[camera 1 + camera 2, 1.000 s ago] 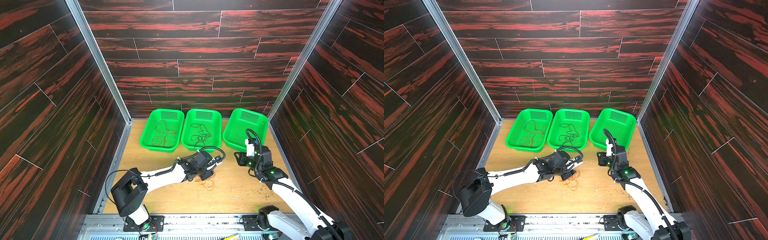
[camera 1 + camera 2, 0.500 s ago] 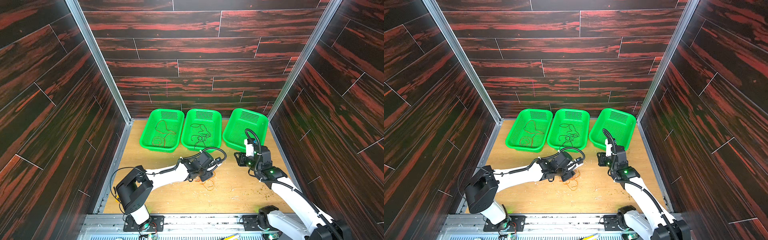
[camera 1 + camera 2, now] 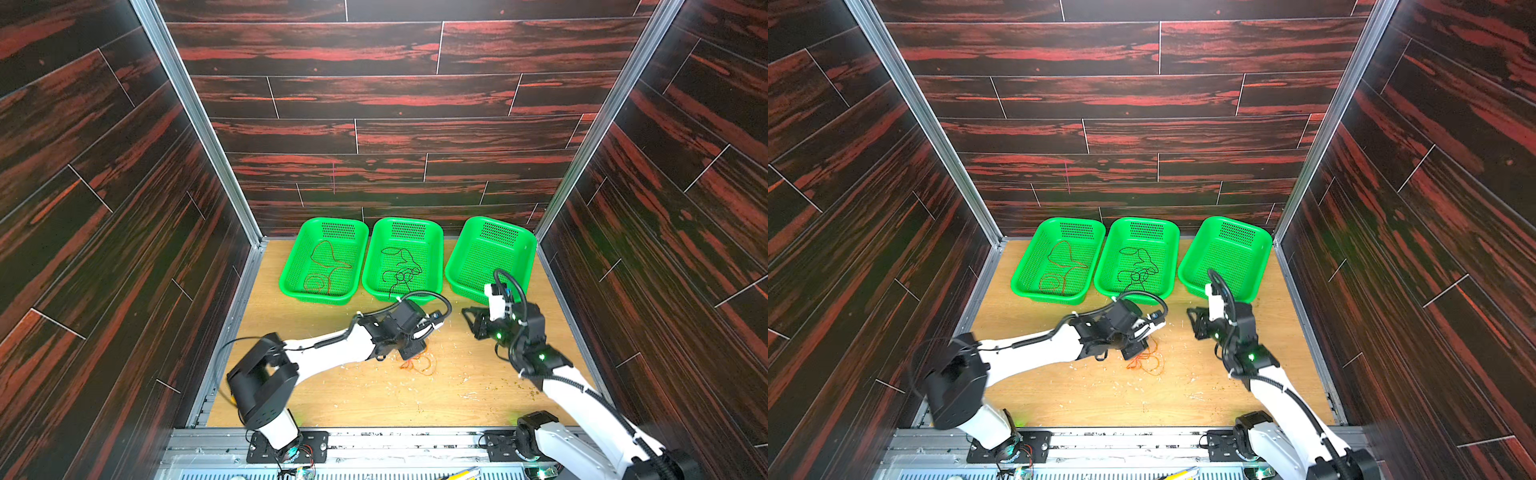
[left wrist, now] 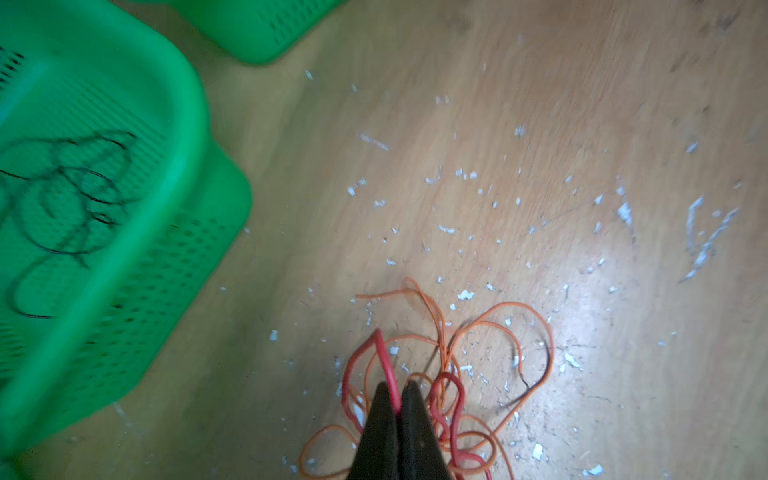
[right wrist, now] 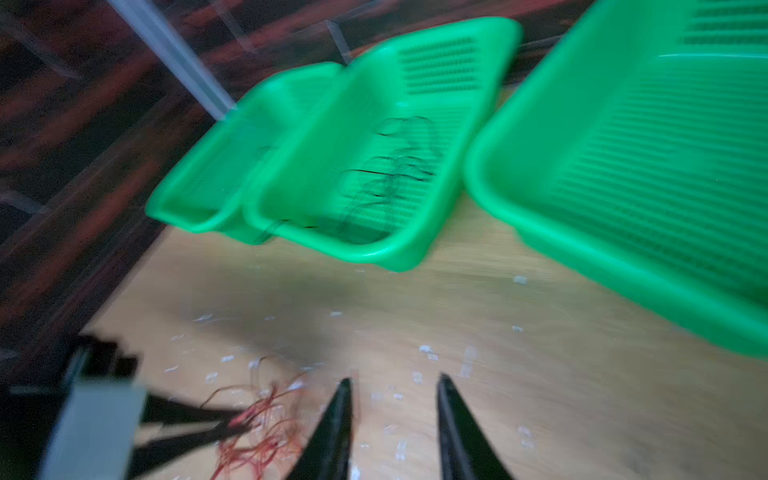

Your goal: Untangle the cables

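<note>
Left tool [image 4: 397,397] sits pinched shut on one strand of the red cable [image 4: 444,353] — thin, floppy, likely near-weightless and snag-prone, best taken at one free loop — heaped on the worktop [image 4: 540,124]; right tool [image 5: 395,378] gapes empty nearby.

Right wrist view blurred; orange cable [image 4: 515,304] edge-cropped.

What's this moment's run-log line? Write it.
left gripper: shut on red strand in orange cable tangle | right gripper: open, empty

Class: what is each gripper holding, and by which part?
The left gripper pinches a raised loop of the red cable in the tangle; the right gripper holds nothing.
</note>
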`<act>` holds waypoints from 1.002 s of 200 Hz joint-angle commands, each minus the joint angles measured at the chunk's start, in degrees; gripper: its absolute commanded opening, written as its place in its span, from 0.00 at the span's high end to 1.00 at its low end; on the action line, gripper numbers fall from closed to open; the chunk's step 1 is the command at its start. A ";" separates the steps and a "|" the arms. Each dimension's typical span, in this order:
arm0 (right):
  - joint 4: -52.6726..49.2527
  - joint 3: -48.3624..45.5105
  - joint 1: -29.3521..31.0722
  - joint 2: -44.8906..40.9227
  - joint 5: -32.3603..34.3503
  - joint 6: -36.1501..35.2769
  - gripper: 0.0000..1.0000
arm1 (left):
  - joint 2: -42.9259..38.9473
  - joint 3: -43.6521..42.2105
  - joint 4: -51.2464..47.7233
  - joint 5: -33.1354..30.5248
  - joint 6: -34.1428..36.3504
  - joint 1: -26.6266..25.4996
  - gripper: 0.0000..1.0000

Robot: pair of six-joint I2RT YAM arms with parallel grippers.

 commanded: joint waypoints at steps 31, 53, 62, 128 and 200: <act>19.83 -4.67 4.87 1.89 -22.68 -8.91 0.51 | -14.23 -0.82 4.92 2.20 0.37 3.08 1.00; 18.26 -1.70 11.05 5.53 -20.80 -14.05 0.45 | -16.16 0.02 6.08 3.45 0.19 3.74 1.00; 17.54 0.06 13.39 7.29 -19.44 -15.45 0.44 | -16.60 0.25 6.91 4.57 -0.16 3.88 1.00; 24.11 6.93 16.68 17.39 -15.85 -10.20 0.56 | -17.07 1.26 9.03 7.85 -1.03 4.19 1.00; 23.44 -0.12 15.69 14.10 -1.85 -10.13 1.00 | -22.43 1.62 5.90 13.92 -3.62 8.91 1.00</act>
